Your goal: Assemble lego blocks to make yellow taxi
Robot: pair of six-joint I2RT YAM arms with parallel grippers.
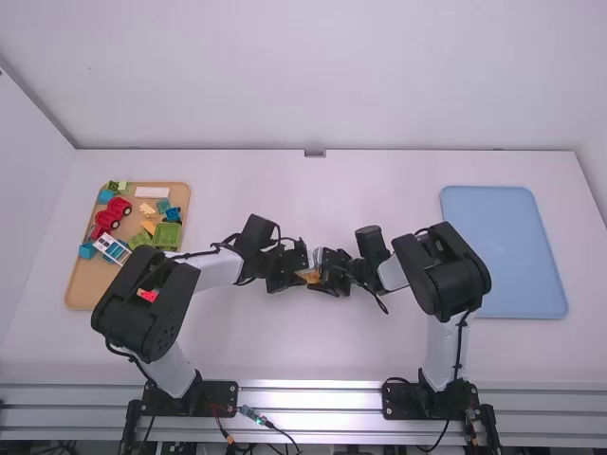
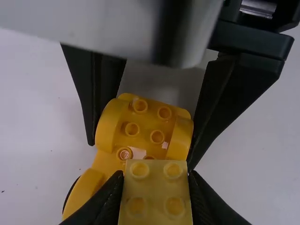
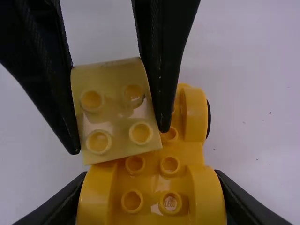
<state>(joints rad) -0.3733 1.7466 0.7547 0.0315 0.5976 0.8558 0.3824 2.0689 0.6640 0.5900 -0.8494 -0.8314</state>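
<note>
And here the white desk (image 1: 237, 351) is being seen below the left pincer (image 1: 301, 276) and the right pincer (image 1: 321, 277), which are being held close together. A blue tray (image 1: 503, 251) is being spotted well to the right of the right pincer; a wooden tray (image 1: 83, 284) of mixed blocks (image 1: 167, 234) is lying well left of the left pincer. Between its fingers, the orange-yellow car base (image 2: 144, 123) is being gripped by the right pincer. Right beside that, the smaller pale-yellow block (image 2: 157, 190) is being clamped by the left pincer, studs showing.
</note>
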